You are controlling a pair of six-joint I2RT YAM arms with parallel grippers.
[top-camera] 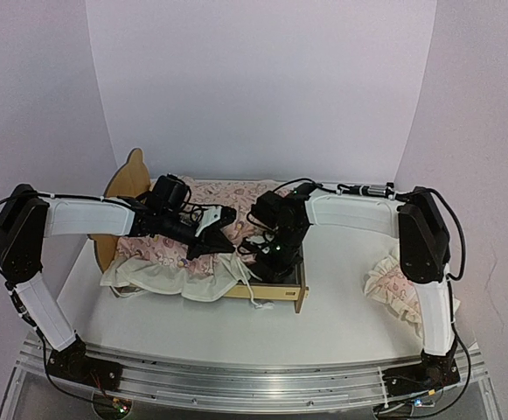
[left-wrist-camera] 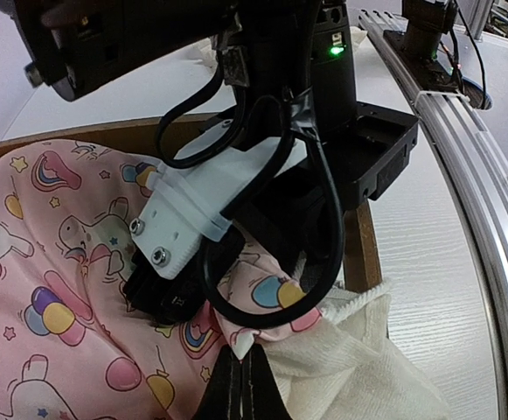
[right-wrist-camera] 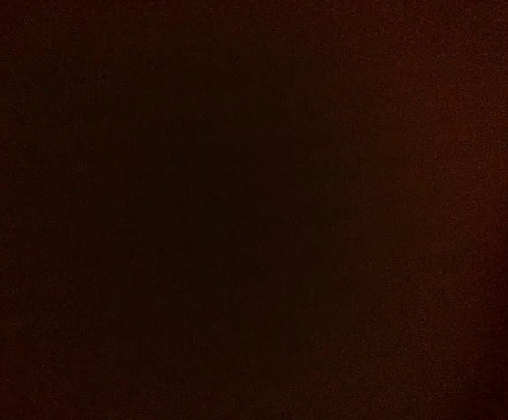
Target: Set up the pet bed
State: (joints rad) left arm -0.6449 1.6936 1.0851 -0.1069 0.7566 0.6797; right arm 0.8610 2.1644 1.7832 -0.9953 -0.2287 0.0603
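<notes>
Down on the quilt, both claws are clenched over the pet bed.
Jaws pressed together, the left gripper sits at the fold where pink print meets cream underside. The right gripper, just beside it, is shut too, its tips sunk in fabric; what it grasps cannot be told. The bed lies left of centre, headboard leftward, with cream cloth spilling over its near rail. Bare table opens past the foot end as far as the pillow.
</notes>
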